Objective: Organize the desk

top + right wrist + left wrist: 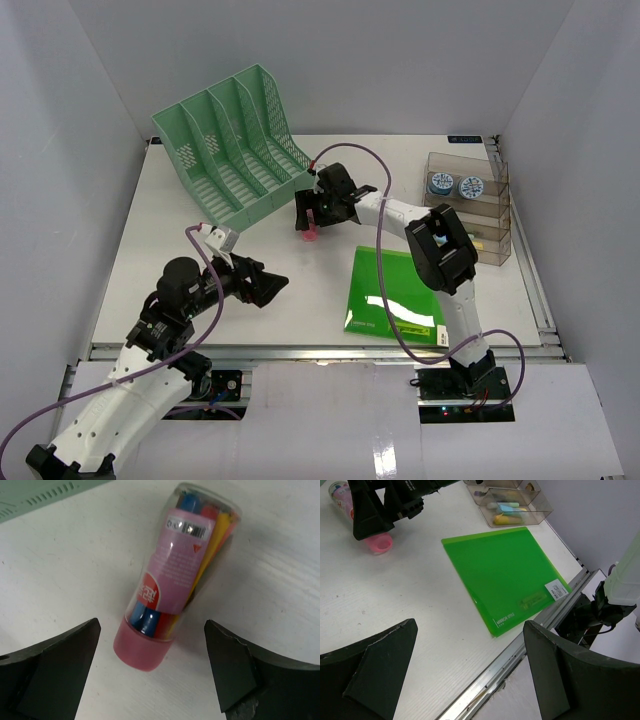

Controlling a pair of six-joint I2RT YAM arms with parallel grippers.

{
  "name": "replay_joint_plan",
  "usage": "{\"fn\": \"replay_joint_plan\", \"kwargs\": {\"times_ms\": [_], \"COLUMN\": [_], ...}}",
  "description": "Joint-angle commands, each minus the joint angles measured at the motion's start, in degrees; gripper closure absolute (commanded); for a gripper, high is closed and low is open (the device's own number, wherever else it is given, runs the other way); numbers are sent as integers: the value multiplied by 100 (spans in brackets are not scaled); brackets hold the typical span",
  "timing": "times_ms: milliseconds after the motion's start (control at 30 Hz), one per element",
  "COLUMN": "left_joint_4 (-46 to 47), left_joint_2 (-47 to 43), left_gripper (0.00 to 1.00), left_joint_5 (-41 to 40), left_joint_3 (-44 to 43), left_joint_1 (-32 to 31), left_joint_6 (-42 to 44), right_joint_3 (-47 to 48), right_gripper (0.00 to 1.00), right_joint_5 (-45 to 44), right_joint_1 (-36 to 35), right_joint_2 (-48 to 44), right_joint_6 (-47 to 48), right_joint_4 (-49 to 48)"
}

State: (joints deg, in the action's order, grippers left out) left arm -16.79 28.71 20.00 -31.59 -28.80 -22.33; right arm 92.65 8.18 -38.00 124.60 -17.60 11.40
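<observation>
The table point(160, 250) is the broad white surface ahead of both arm bases, walled in by pale grey panels, with a silver rail point(300, 350) along its near edge.

At the far left of it stands a mint-green file rack point(235, 145) with several slots, tipped back. Just in front of the rack's right end lies a clear tube of coloured pens point(167, 585) with a pink label and a pink cap, flat on the table. The right fingers point(50, 675) hang directly over this tube, spread wide. In the right wrist view it sits between them with bare table showing on either side, so they grip nothing.

A bright green folder point(393, 293) lies flat near the front right, one corner close to the rail. Against the right edge is a clear stepped organiser point(470, 205) holding two round blue-and-white items point(440, 183) in its upper tier. The left wrist view shows some pastel sticks lower down, too small to identify.

The left fingers point(370, 680) are over the front-left part of the table, well apart from the pen tube. They too are wide open and empty, with the folder in view between them.
</observation>
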Motion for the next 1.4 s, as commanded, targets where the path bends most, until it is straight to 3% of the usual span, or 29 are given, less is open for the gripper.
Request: {"fn": "replay_joint_plan", "kwargs": {"times_ms": [0, 167, 367, 567, 600, 700, 867, 1000, 1067, 1200, 1367], "left_joint_4": [-53, -53, -61, -70, -70, -70, -45, -16, 2, 29, 38], "left_joint_2": [-42, -58, -60, -76, -76, -92, -145, -182, -190, -181, -172], "left_gripper": [2, 2, 2, 2, 2, 2, 2, 2, 2, 2, 2], "left_joint_5": [-85, -102, -123, -139, -130, -104, -76, -30, 3, 71, 76], "left_joint_3": [-66, -57, -49, -49, -52, -57, -57, -49, -49, -37, -33], "left_joint_1": [1, 3, -3, -3, -3, -3, -3, -3, -3, 6, 6], "left_joint_6": [4, 0, -16, -17, -17, -17, -9, 0, 0, 0, -9], "right_joint_3": [392, 572, 526, -235, -374, -771, -1395, -1744, -2037, -2234, -1977], "right_gripper": [11, 21, 46, 89, 92, 92, 92, 92, 92, 92, 92], "right_joint_5": [-375, -761, -1808, -1442, -1313, -902, 347, 150, -120, -505, -489], "right_joint_1": [-58, -135, -294, -226, -196, -69, 385, 1050, 1509, 2399, 3320], "right_joint_2": [217, 412, 608, 123, -23, -616, -2268, -3346, -3683, -3987, -3636], "right_joint_6": [-363, -316, 52, 547, 645, 1158, 3125, 4451, 5565, 6525, 7094], "right_joint_4": [-251, -314, -221, -480, -497, -460, -211, -27, -61, -307, -695]}}
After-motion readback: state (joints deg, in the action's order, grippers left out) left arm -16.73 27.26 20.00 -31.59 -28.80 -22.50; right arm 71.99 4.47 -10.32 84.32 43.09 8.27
